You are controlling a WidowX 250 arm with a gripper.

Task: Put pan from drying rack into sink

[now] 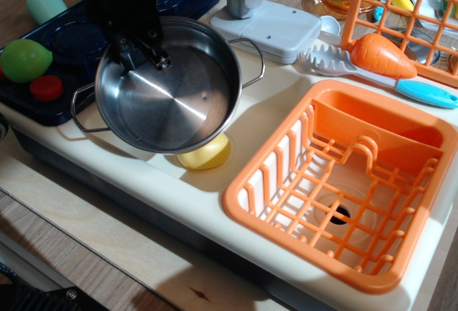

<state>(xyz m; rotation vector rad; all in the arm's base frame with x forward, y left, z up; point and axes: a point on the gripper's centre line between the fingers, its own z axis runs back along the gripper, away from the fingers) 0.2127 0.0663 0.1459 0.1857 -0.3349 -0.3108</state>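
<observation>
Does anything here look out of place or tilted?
Yes. The pan, held by the gripper on its rim, hangs tilted over the sink. A yellow object lies in the basin, partly under the pan.

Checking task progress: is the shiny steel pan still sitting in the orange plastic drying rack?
No, the tool holds the pan over the cream sink; the rack is empty.
</observation>
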